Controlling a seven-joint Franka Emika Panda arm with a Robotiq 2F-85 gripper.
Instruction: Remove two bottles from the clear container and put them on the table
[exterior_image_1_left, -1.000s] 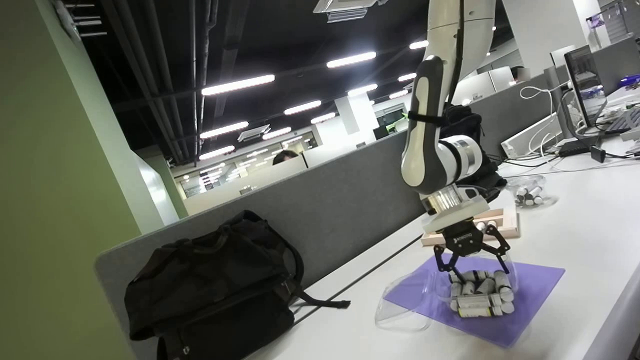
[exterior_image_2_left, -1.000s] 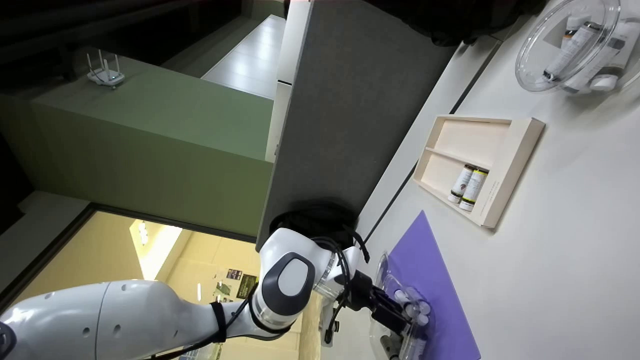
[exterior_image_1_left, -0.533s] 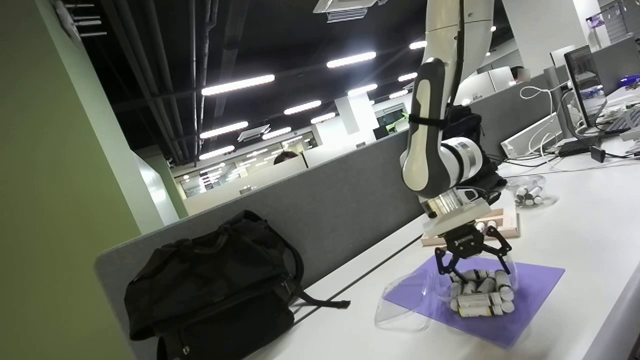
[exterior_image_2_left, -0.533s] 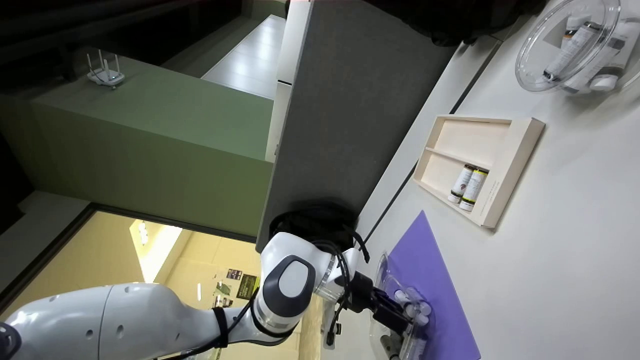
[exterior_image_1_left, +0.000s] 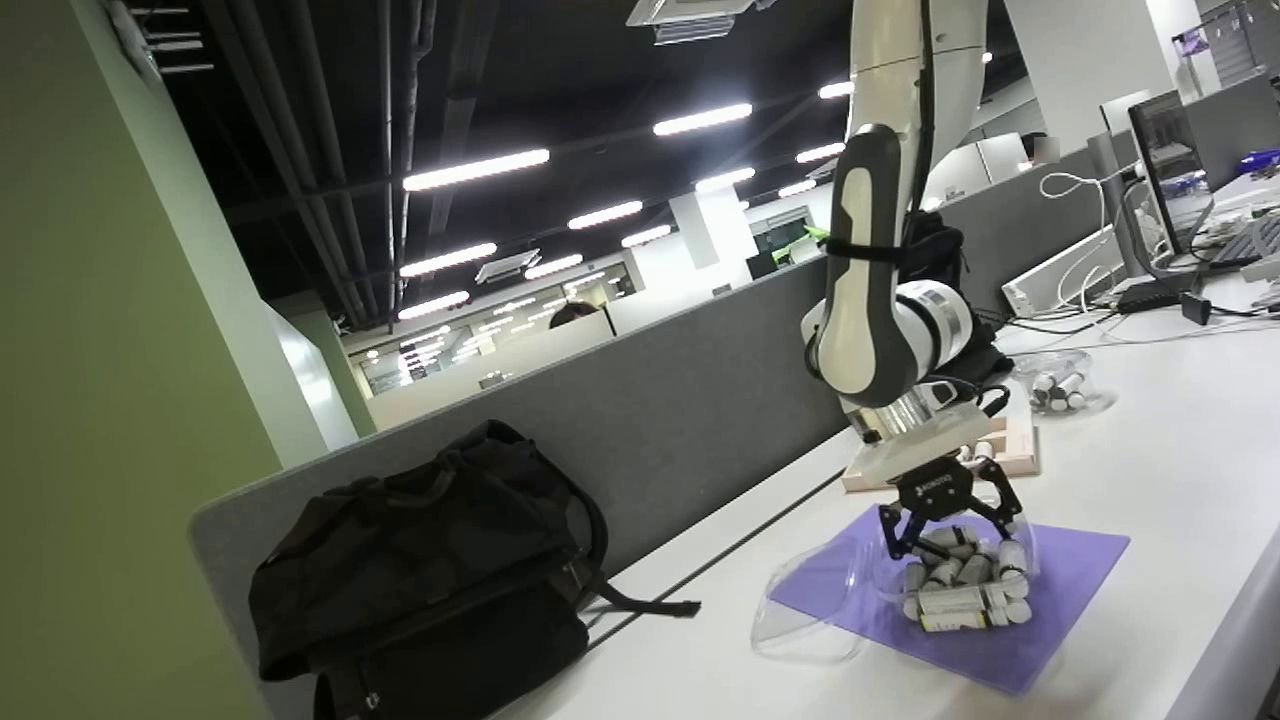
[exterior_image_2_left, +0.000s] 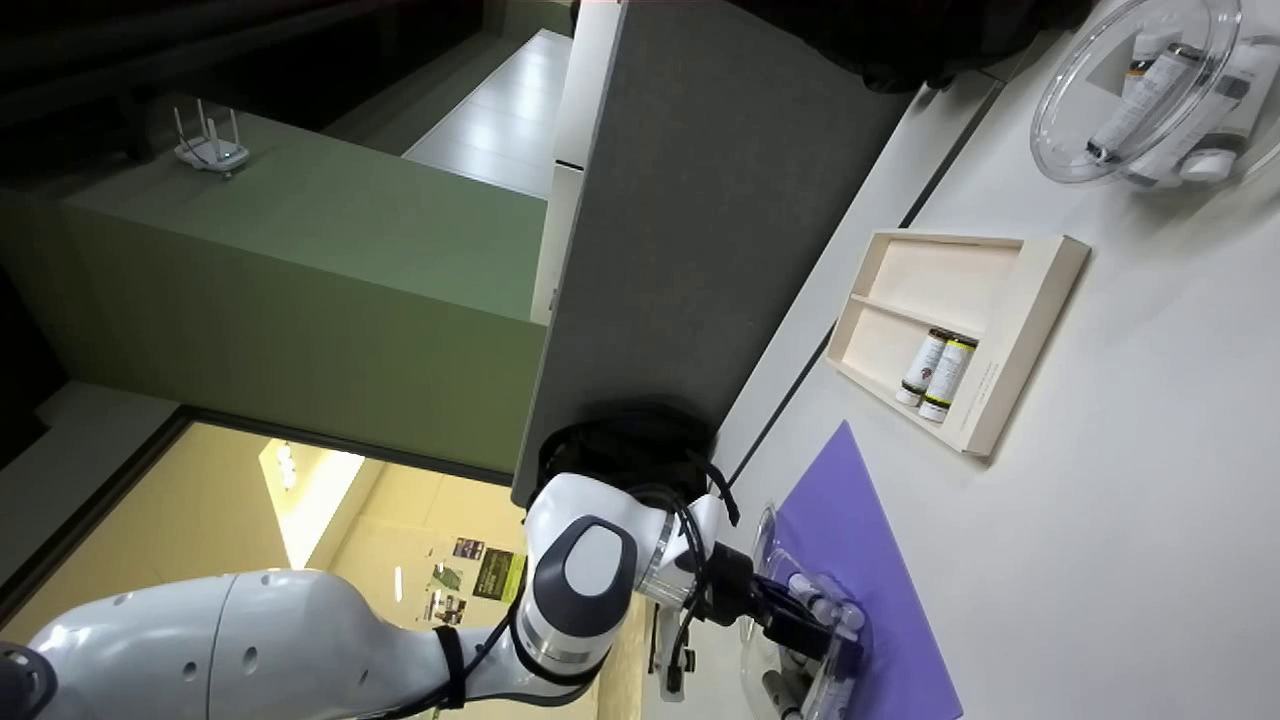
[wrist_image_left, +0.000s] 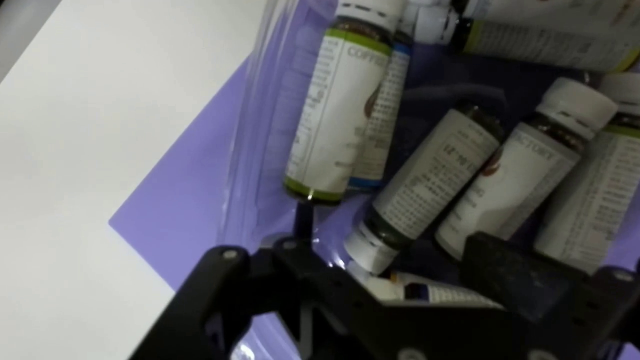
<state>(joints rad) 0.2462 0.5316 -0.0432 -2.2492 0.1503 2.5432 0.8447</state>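
Observation:
Several small white-labelled bottles (exterior_image_1_left: 955, 600) lie in the clear container (wrist_image_left: 240, 175), which rests on the purple mat. They also show in an exterior view (exterior_image_2_left: 848, 618). My gripper (exterior_image_1_left: 978, 545) is down at the container with its fingers apart, among the bottles. In the wrist view my gripper (wrist_image_left: 400, 250) has one finger near a green-banded bottle (wrist_image_left: 340, 115) and the other over a tilted bottle (wrist_image_left: 510, 185). A bottle with its cap down (wrist_image_left: 425, 175) lies between the fingers. One more bottle (wrist_image_left: 455, 294) is partly hidden by the gripper. No bottle is clearly clamped.
The white table (exterior_image_1_left: 720, 630) carries the purple mat (exterior_image_1_left: 1070, 570). A clear lid (exterior_image_1_left: 805, 610) lies partly on it. A wooden box (exterior_image_2_left: 1035, 340) holds two bottles (exterior_image_2_left: 948, 378). Another clear tub with bottles (exterior_image_1_left: 1060, 385) stands farther off. A black bag (exterior_image_1_left: 440, 570) leans on the grey divider (exterior_image_1_left: 700, 380).
My gripper has barely moved in both exterior views, its fingers a little closer together. Bottles under it have shifted, and the bottles and container have nudged slightly right.

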